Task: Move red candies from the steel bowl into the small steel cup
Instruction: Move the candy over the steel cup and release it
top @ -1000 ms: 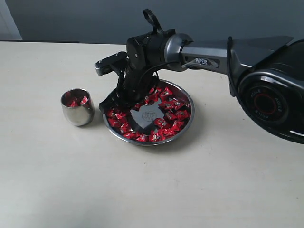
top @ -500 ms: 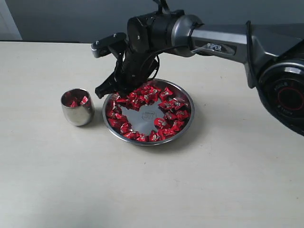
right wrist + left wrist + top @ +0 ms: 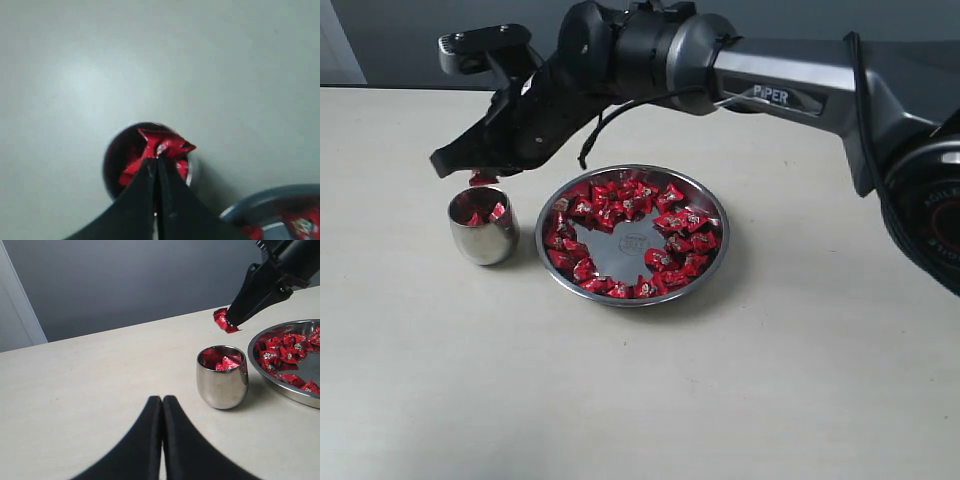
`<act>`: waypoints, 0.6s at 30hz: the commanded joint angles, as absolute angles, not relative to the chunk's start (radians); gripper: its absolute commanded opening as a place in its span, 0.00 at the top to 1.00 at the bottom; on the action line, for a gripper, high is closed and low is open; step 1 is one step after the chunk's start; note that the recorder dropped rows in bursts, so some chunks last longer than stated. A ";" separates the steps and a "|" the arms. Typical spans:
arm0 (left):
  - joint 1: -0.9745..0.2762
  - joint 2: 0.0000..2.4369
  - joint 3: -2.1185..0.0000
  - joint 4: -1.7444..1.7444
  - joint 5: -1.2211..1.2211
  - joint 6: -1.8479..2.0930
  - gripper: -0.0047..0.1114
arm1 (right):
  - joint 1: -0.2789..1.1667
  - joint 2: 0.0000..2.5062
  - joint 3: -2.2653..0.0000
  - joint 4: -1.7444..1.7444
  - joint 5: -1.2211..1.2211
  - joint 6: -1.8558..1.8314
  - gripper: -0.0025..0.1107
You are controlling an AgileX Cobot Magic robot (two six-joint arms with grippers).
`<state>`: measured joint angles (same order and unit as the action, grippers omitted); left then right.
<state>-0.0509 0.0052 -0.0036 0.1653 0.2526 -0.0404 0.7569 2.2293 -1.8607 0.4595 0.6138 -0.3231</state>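
Observation:
The steel bowl (image 3: 714,198) (image 3: 260,340) sits mid-table with many red candies (image 3: 670,225) (image 3: 287,351) ringed round its flat bottom. Left of it stands the small steel cup (image 3: 483,238) (image 3: 222,382) (image 3: 112,150) with a few red candies (image 3: 485,213) (image 3: 223,362) inside. My right gripper (image 3: 470,172) (image 3: 231,321) (image 3: 156,160) hangs just above the cup, shut on one red candy (image 3: 482,179) (image 3: 223,321) (image 3: 165,142) pinched at its fingertips. My left gripper (image 3: 162,400) is shut and empty, well above the table on the near side of the cup; it does not show in the exterior view.
The right arm (image 3: 770,90) stretches from the right edge over the far side of the bowl. A grey wall (image 3: 440,40) runs behind the pale table (image 3: 620,400).
The right gripper closed on a candy in the bowl, rose and swung left with it; it now hangs over the cup. The left gripper was already shut and has not moved.

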 commanded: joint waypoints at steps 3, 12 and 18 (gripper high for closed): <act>-0.051 0.000 0.000 0.162 0.242 -0.043 0.96 | 0.780 2.262 -1.860 0.478 0.592 -0.350 0.97; -0.051 0.000 0.000 0.162 0.242 -0.043 0.96 | 0.780 2.266 -1.860 0.455 0.621 -0.392 0.64; -0.051 0.000 0.000 0.162 0.242 -0.043 0.96 | 0.715 2.260 -1.860 -0.036 0.819 -0.051 0.64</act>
